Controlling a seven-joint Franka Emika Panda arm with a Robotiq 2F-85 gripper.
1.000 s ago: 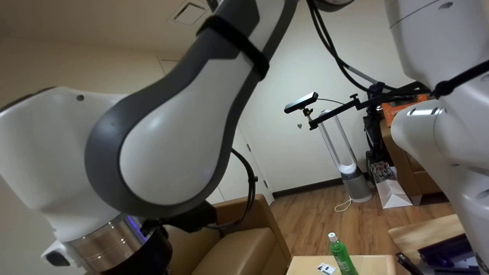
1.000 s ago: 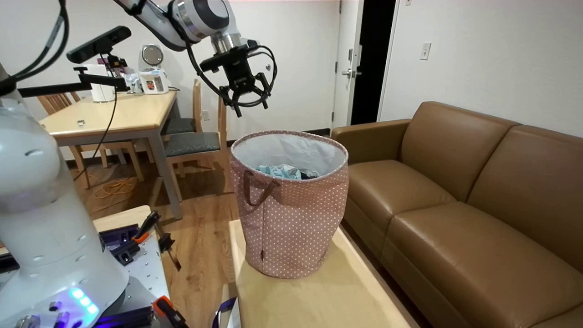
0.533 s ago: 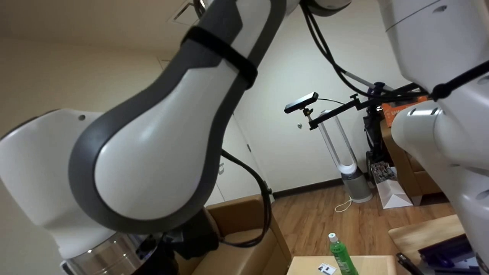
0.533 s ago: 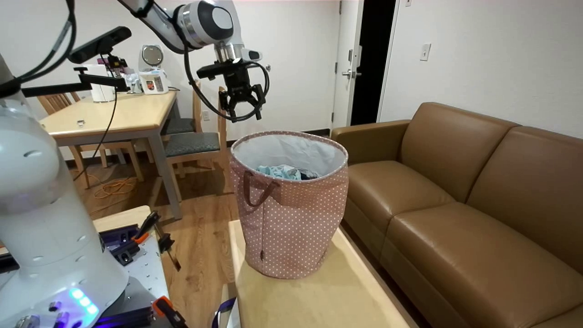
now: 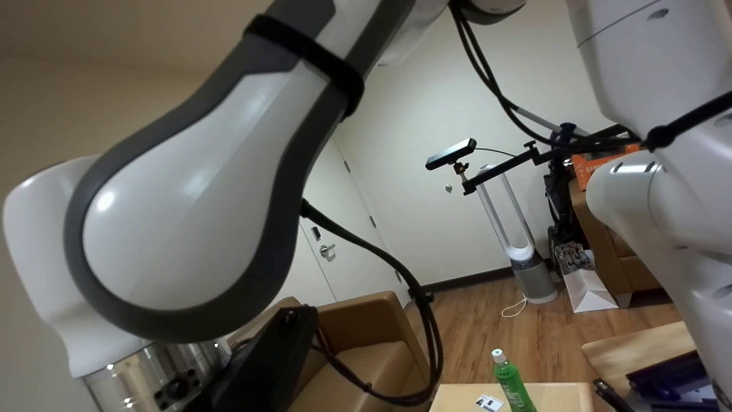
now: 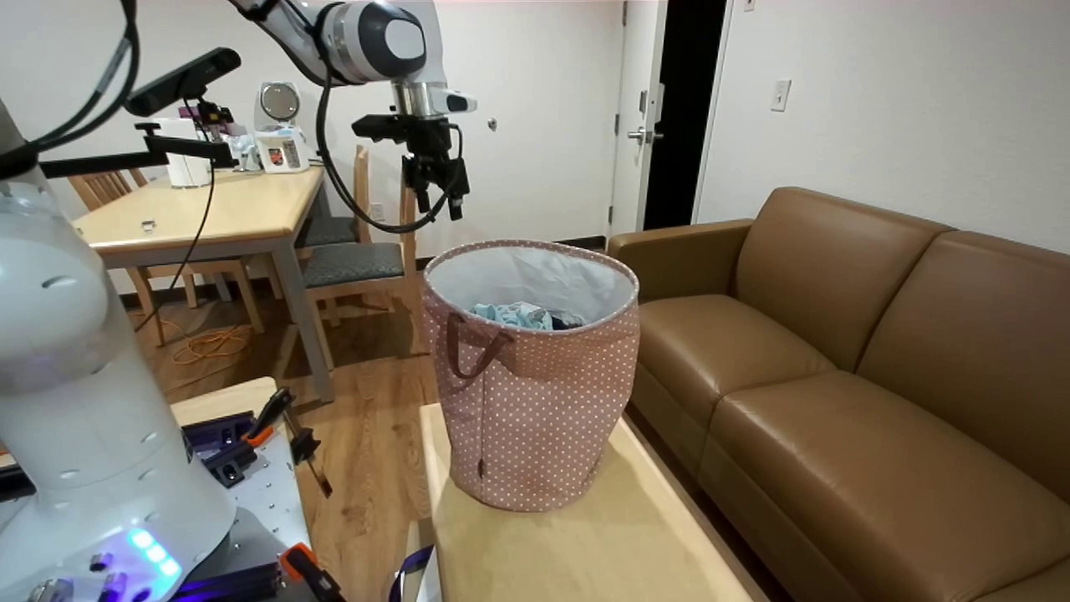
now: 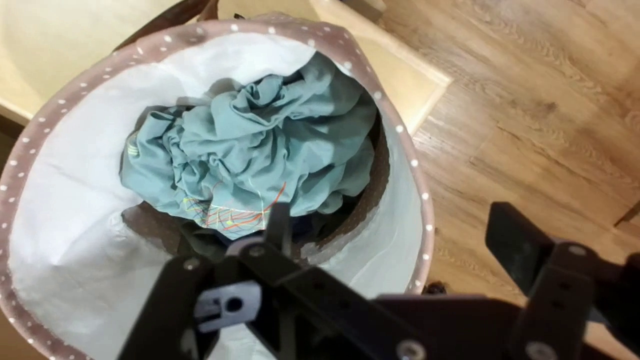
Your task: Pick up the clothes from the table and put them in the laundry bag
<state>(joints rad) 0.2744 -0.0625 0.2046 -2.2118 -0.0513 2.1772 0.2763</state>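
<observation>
One laundry bag [image 6: 535,401], pink with white dots, in an exterior view: upright on one low table [image 6: 543,558], clothes [image 6: 515,314] inside, below the rim. One gripper [image 6: 440,209] hangs above the rim, apart from it. One brown sofa [image 6: 844,343] alongside, one dining table [image 6: 251,205] farther back. Versus a second ago: wrist [image 6: 420,99] has turned, so the gripper shows more edge-on to me; bag and clothes unmoved.

In an exterior view: one green bottle [image 5: 512,377], one card [image 5: 489,403] just beside it on a pale tabletop [image 5: 560,397], one tower fan [image 5: 532,274]. Versus a second ago: arm [image 5: 177,212] has shifted left in that view, cable [image 5: 421,297] loops lower, one door handle [image 5: 327,250] now shows that was hidden then. Bottle and card same spots.

Wrist view: two fingers [image 7: 510,245], spread wide, one seen against the bag's mouth, one against the wood floor [image 7: 525,135]. Clothes sit in the bag: one teal bundle [image 7: 295,132] on top, dark cloth [image 7: 202,239] under it. Can't count the garments from here.
</observation>
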